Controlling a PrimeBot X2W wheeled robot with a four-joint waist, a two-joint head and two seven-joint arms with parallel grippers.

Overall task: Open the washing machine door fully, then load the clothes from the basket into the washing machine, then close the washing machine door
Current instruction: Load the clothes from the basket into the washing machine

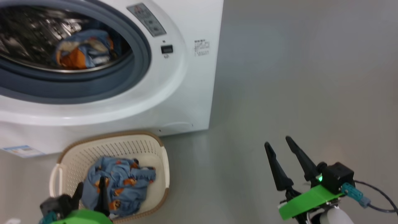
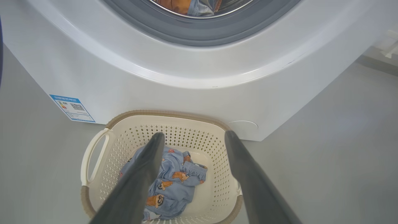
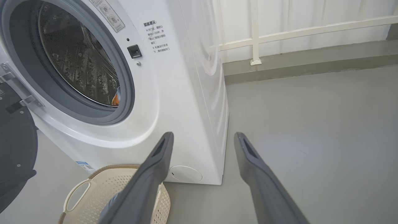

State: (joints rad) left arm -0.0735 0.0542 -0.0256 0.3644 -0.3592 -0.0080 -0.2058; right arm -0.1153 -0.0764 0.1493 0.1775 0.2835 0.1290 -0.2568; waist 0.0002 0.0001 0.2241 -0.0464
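A white washing machine point(image 1: 186, 93) is shown with its door point(image 3: 15, 146) swung open and one blue garment point(image 1: 84, 49) lying in the drum point(image 1: 31, 31). More clothes point(image 1: 124, 183) are heaped in the basket point(image 1: 163, 161), set just before the machine. The left gripper point(image 1: 91, 181) is held above the basket and the right gripper point(image 1: 277, 140) over the floor point(image 1: 279, 77), both with fingers spread apart and empty.

- We see bright, even light on the white washing machine point(image 1: 192, 93) and grey floor point(image 1: 295, 77), with faint shadows.
- Head view smeared by blur; steel drum point(image 1: 37, 28) glints.
- Wrist views bow at the edges; left end effector point(image 2: 194, 134) looks soft.
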